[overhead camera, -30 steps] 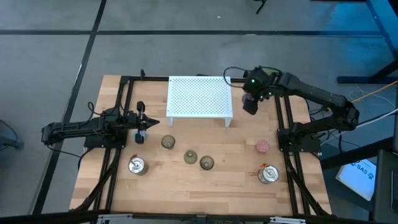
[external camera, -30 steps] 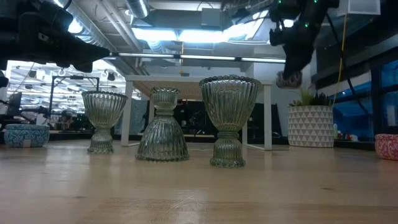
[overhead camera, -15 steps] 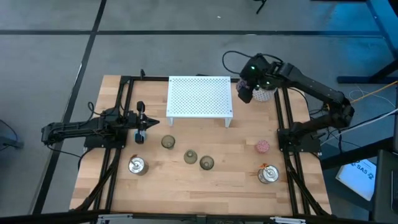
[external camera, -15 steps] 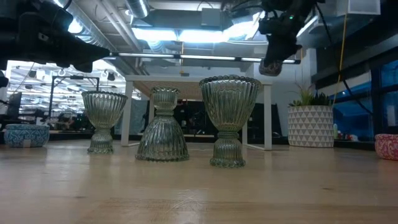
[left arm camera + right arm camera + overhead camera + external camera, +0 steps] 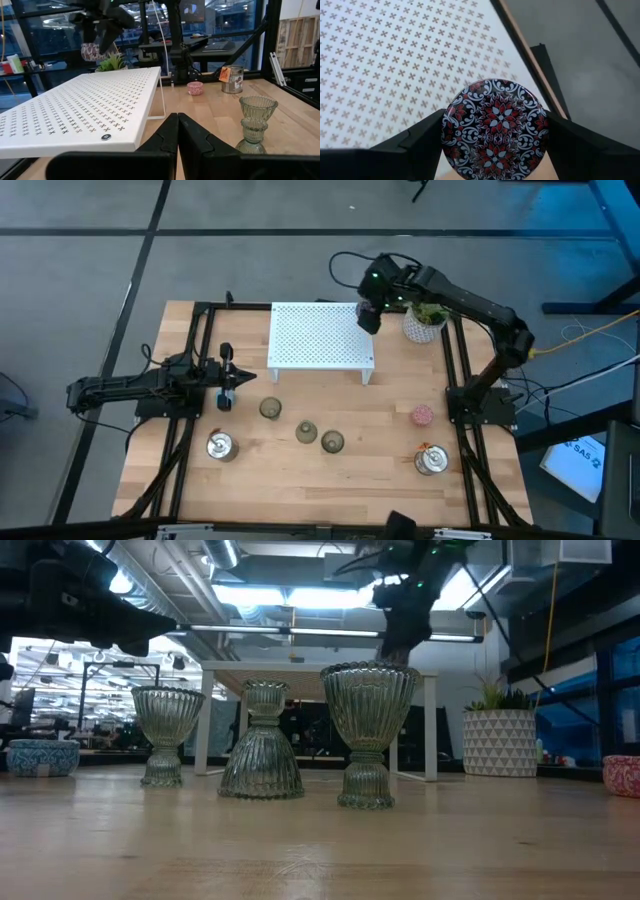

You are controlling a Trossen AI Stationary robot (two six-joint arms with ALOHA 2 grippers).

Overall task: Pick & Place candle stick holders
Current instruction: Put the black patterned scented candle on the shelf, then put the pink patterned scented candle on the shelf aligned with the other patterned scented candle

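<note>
Right gripper (image 5: 367, 318): you see it pinching the patterned holder (image 5: 495, 127) above the white rack's (image 5: 320, 335) corner.
Left gripper (image 5: 226, 377): pressed together, parked.

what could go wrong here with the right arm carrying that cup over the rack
1. The right pincer holds the patterned candle holder only by its sides, above the white rack's right edge; released here, it might tip off.
2. The potted plant stands close beside the arm and could be knocked.
</note>
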